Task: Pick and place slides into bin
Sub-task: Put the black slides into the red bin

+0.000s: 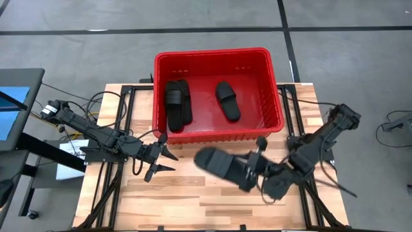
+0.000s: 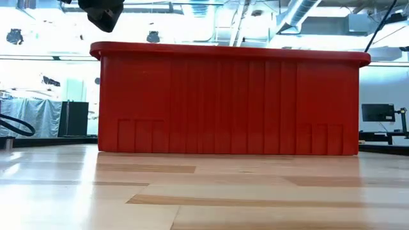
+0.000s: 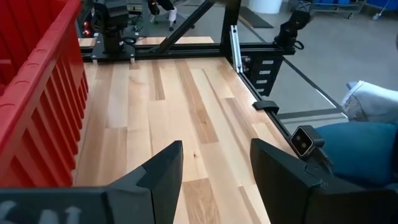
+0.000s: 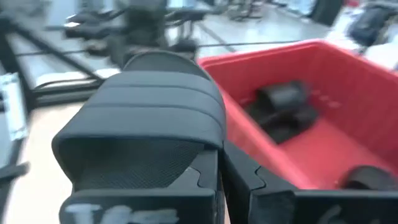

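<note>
Right hand [image 1: 253, 169] grasps a matte black slide [image 1: 222, 165] beside the ribbed red bin [image 1: 219, 57]

left arm: reaching in from the left, raised and stretched out
left gripper [image 1: 161, 161]: fingers part open, nothing in them
right arm: bent, angled inward
right gripper [image 1: 252, 169]: clamped on a slide [image 1: 222, 165]

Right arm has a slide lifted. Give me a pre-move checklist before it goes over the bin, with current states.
1. Right gripper shut on the held slide: ok.
2. Held slide lifted clear of the table: ok.
3. Held slide over the bin: not ok, it hangs in front of the near wall.
4. Free floor between the slides in the bin: ok.
5. Left gripper open, beside the bin's corner, clear of the path: ok.
</note>
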